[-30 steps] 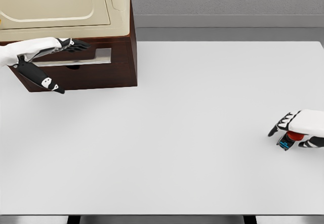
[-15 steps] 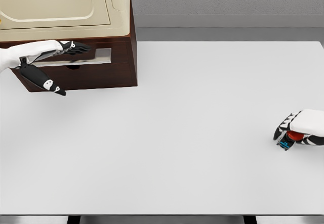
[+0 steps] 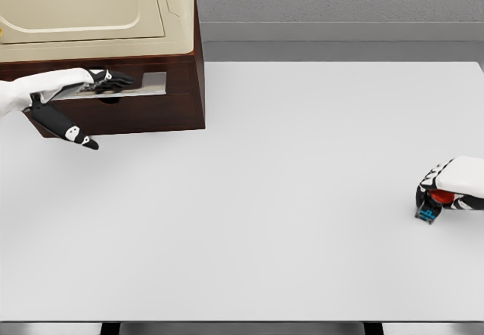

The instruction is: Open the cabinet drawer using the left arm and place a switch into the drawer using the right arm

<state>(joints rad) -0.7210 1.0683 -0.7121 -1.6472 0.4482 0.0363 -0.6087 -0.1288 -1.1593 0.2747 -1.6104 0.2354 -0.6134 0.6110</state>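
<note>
A: Where does the switch point(image 3: 433, 206) sit?

B: At the far right of the white table point(image 3: 287, 199), close to its right edge. It is a small thing with a red top and a blue-and-black base, and the right hand point(image 3: 454, 193) curls its fingers over it, closed around the red part, with the base touching the table.

A: And the drawer?

B: The drawer point(image 3: 121, 97) is in the dark brown cabinet point(image 3: 151, 108) at the table's back left corner, under a cream-coloured top. The front carries a silver handle plate point(image 3: 132, 87).

A: What does the left hand do there?

B: The left hand point(image 3: 72, 97) reaches in from the left edge. Its dark fingers point(image 3: 113, 80) lie stretched along the handle plate, and the thumb point(image 3: 72, 132) points down and away in front of the cabinet. Whether they grip the handle cannot be told.
</note>
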